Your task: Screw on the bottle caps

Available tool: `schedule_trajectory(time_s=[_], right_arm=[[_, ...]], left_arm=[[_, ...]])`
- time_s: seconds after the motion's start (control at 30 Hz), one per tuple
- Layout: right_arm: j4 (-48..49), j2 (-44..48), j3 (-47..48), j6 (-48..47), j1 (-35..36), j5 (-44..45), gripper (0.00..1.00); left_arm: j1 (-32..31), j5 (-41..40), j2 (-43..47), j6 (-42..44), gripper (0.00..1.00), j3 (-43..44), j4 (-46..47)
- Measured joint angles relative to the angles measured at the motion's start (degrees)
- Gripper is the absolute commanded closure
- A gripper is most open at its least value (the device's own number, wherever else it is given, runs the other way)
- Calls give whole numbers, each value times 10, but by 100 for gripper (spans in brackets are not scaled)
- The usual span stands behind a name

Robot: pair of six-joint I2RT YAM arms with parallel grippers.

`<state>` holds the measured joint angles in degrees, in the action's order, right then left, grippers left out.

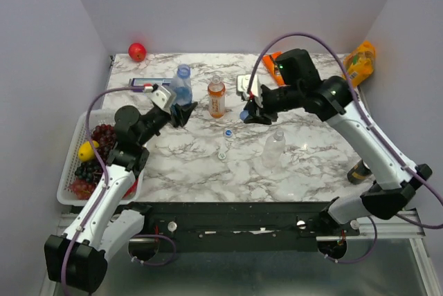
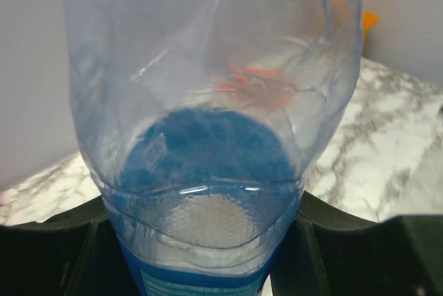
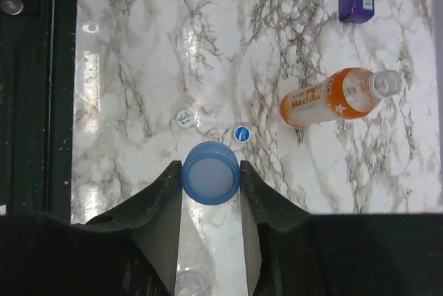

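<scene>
The right gripper (image 3: 211,169) pinched the blue cap (image 3: 210,180) by its rim: light, slick, likely to slip. The left gripper (image 1: 184,111) clamped the bottle (image 2: 208,102) round its thin, probably crushable body.

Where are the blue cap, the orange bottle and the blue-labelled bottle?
blue cap (image 3: 211,180): right wrist view, its flat top.
orange bottle (image 1: 217,102): top external view, its label.
blue-labelled bottle (image 2: 208,102): left wrist view, its clear wall.

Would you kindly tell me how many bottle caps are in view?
3. A blue cap sits in the right gripper; two whitish caps lie apart on the marble table. Others may be hidden.
</scene>
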<state>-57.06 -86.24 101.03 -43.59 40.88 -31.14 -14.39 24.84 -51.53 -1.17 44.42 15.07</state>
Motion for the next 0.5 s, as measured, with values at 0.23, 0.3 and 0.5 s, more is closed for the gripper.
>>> schedule_trajectory(time_s=[0.23, 0.3, 0.5], right_arm=[[-72, 68, 30, 0, -6, -45, 69], [-79, 66, 37, -5, 2, -55, 69], [-110, 37, 57, -72, 54, -56, 67]], left_arm=[[-102, 88, 78, 103, 100, -194, 13], [-138, 98, 96, 125, 100, -224, 14], [-189, 108, 95, 148, 100, -267, 38]])
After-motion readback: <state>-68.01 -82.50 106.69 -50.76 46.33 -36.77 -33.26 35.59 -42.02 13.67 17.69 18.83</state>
